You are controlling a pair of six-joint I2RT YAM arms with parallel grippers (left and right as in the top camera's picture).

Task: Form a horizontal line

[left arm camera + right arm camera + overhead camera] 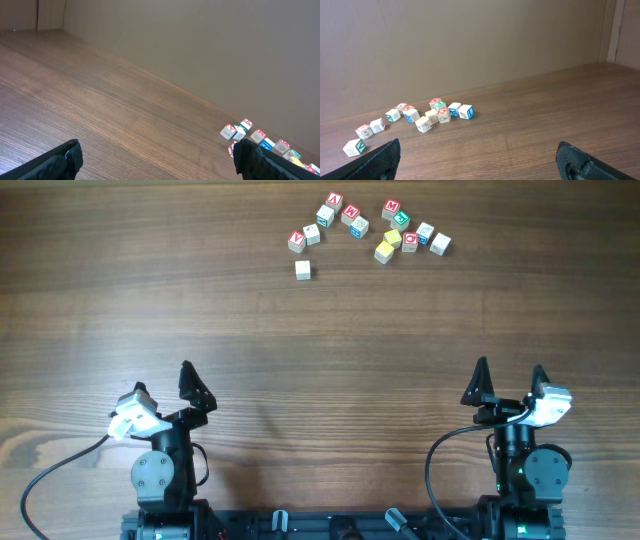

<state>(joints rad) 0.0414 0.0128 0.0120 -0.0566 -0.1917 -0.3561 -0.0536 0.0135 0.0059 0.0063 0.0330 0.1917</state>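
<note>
Several small letter blocks (370, 226) lie scattered in a loose cluster at the far side of the table. One white block (303, 270) sits apart, nearer and to the left. The cluster also shows in the right wrist view (425, 117) and at the lower right of the left wrist view (260, 140). My left gripper (165, 388) is open and empty near the front left edge. My right gripper (510, 380) is open and empty near the front right edge. Both are far from the blocks.
The wooden table (320, 360) stretches bare between the grippers and the blocks. A plain wall (470, 45) rises behind the table's far edge.
</note>
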